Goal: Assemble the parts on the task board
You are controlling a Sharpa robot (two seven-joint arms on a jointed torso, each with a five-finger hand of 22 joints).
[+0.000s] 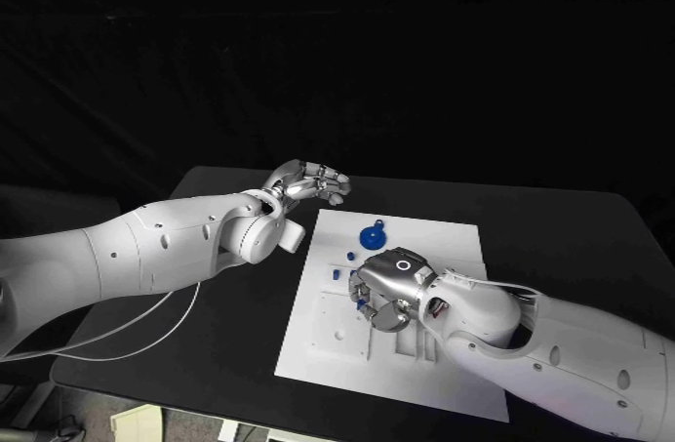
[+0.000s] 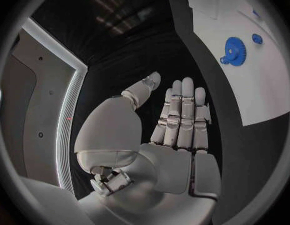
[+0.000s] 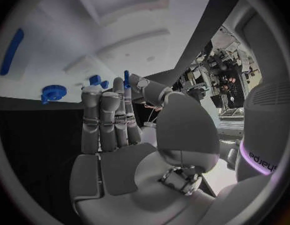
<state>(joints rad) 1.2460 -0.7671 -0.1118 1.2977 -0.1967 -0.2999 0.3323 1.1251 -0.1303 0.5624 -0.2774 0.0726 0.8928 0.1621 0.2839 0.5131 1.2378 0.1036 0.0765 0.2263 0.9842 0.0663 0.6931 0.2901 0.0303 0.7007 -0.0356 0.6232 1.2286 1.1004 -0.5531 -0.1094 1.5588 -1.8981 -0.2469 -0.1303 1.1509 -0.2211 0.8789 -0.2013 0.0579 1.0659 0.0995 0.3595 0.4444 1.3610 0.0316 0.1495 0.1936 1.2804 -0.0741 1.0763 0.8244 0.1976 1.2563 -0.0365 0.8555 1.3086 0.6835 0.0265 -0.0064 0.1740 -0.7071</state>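
The white board [image 1: 408,364] lies mid-table [image 1: 563,227]. A blue gear [image 1: 372,236] rests flat near its far edge, apart from both hands. The right hand [image 1: 382,284] hovers over the board's centre, fingers curled in toward the thumb; a small blue part [image 3: 127,78] shows by its fingertips, but whether it is pinched cannot be told. The left hand [image 1: 309,182] hangs beyond the board's far left corner, fingers partly curled, holding nothing.

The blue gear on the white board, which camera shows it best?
The left wrist view: the blue gear lies unobstructed, teeth visible, on the task board. The head view shows it smaller; the right wrist view shows it edge-on.
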